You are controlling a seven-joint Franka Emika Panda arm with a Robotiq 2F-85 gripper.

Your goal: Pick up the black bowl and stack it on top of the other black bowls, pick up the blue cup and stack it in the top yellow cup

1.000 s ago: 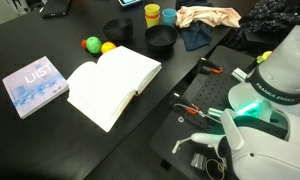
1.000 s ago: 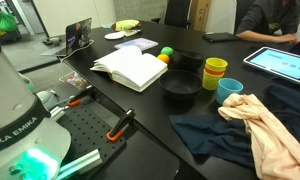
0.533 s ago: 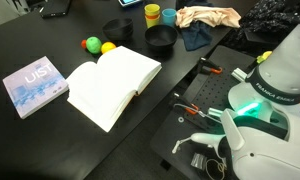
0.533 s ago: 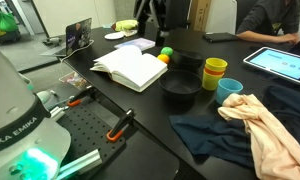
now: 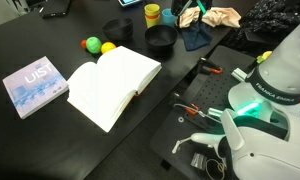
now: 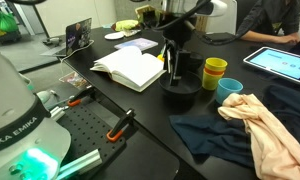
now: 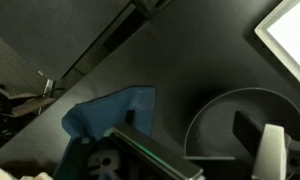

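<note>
The single black bowl (image 5: 160, 38) sits by the open book and also shows in an exterior view (image 6: 180, 94) and the wrist view (image 7: 225, 120). The stack of black bowls (image 5: 117, 27) stands behind it, partly hidden by the arm (image 6: 189, 62). The yellow cup (image 5: 152, 13) (image 6: 215, 71) and the blue cup (image 5: 169, 15) (image 6: 230, 90) stand side by side. My gripper (image 6: 173, 58) (image 5: 193, 13) hangs open well above the table, between the single bowl and the dark blue cloth. In the wrist view the gripper (image 7: 190, 125) has one finger over the bowl's inside and the other outside its rim.
An open white book (image 5: 112, 84) lies mid-table, with a green ball (image 5: 91, 44) and a yellow ball (image 5: 108, 47) behind it. A blue book (image 5: 34, 85) lies apart. A dark blue cloth (image 6: 215, 130) (image 7: 115, 108) and a peach cloth (image 6: 258, 125) lie beside the cups.
The arm has come into both exterior views and dropped toward the single black bowl. Bowls, cups and book have not moved.
</note>
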